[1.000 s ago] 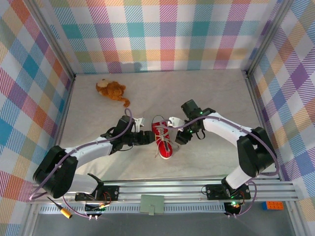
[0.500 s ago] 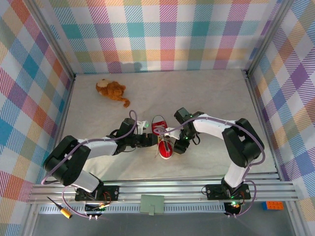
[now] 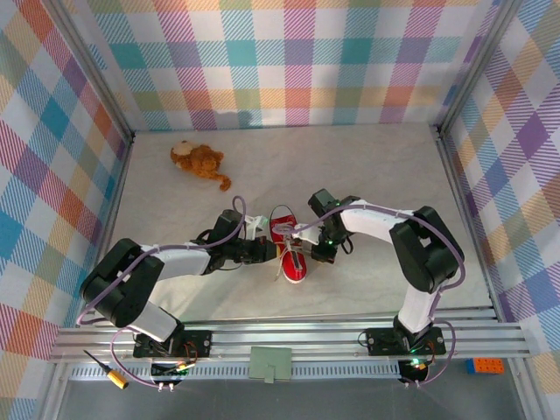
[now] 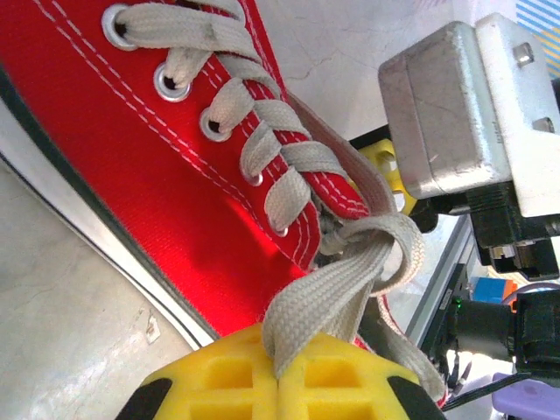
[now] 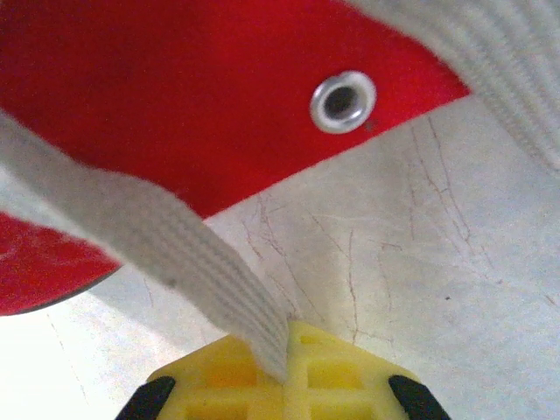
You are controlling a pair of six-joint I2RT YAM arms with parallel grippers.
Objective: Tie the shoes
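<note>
We are mid-knot: the shoe (image 3: 290,248) lies on the tabletop (image 3: 376,175), well apart from the toy (image 3: 199,160). Left claw (image 4: 278,367) and right claw (image 5: 284,367) each clamp a lace (image 4: 337,293) (pads (image 4: 227,374) pressed together). Next, we judge, comes an outward pull.

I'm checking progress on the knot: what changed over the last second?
Both arms moved: the right gripper came down, and the left gripper edged right. Each is shut on a lace. The shoe and plush toy stayed put.
</note>
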